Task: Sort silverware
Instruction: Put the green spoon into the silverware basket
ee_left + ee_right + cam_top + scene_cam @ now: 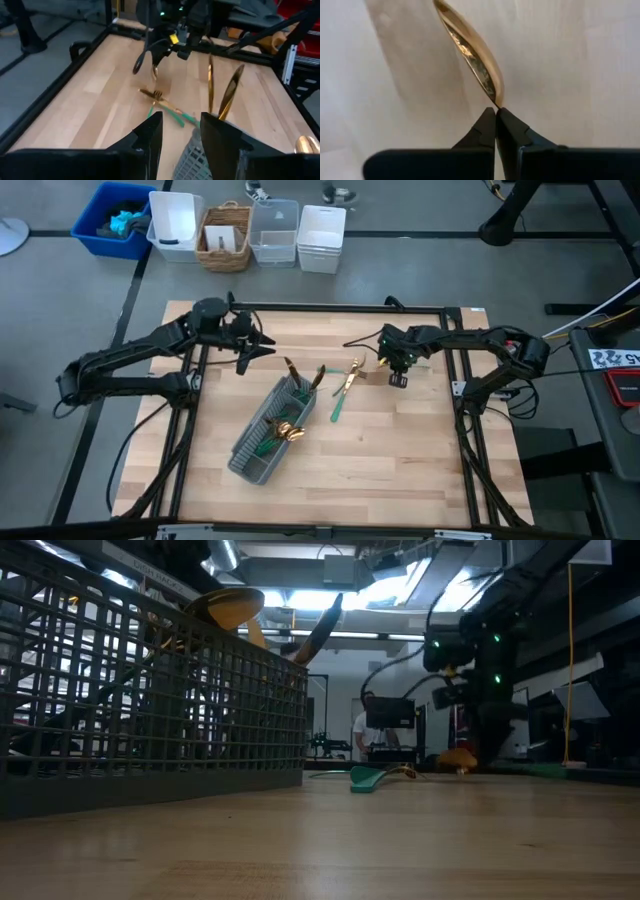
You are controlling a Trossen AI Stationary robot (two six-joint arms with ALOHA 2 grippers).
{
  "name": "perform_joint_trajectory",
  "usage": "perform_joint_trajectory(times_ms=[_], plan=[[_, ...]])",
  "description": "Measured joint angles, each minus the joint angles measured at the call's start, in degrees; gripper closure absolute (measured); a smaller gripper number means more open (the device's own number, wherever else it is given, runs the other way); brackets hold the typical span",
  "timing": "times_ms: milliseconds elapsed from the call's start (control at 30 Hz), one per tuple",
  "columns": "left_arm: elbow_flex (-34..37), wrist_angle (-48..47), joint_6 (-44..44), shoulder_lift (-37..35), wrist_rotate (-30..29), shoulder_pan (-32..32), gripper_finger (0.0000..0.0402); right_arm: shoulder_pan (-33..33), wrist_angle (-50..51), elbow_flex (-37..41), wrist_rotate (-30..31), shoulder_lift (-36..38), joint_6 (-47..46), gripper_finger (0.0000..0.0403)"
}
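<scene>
Right wrist view shows the right pincer [495,114] pinched on a gold spoon [470,52] at its tip, ready for lifting toward the mesh caddy [262,435], while loose silverware [343,385] lies on the tabletop [400,460] nearby and the left pincer [181,131] waits part open and empty, raised beside the caddy.

The pale wooden desk [400,460] has a smooth, matt plank surface. On it the grey wire-mesh caddy [262,435] looks dull beside the glossy gold metal cutlery heads [290,430] inside it; slim green handles [337,408] near the caddy look plastic.
</scene>
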State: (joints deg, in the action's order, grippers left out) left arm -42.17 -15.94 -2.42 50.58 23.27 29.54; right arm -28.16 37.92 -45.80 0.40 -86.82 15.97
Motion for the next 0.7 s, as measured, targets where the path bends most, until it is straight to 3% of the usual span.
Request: perform_joint_trajectory(times_ms=[333, 533, 700], plan=[[4.27, 8.67, -2.79, -0.67, -0.12, -3.27, 0.0279, 0.02, 16.39, -15.05, -0.01, 0.35, 1.13, 0.0397], [8.70, 20.05, -2.91, -0.68, -0.14, -4.93, 0.0279, 0.07, 24.63, -27.01, 0.00, 0.41, 2.51, 0.0399], [9.24, 22.97, -2.32, -0.80, -2.11, -5.67, 0.0279, 0.07, 28.96, -37.58, 0.00, 0.41, 2.79, 0.0399]])
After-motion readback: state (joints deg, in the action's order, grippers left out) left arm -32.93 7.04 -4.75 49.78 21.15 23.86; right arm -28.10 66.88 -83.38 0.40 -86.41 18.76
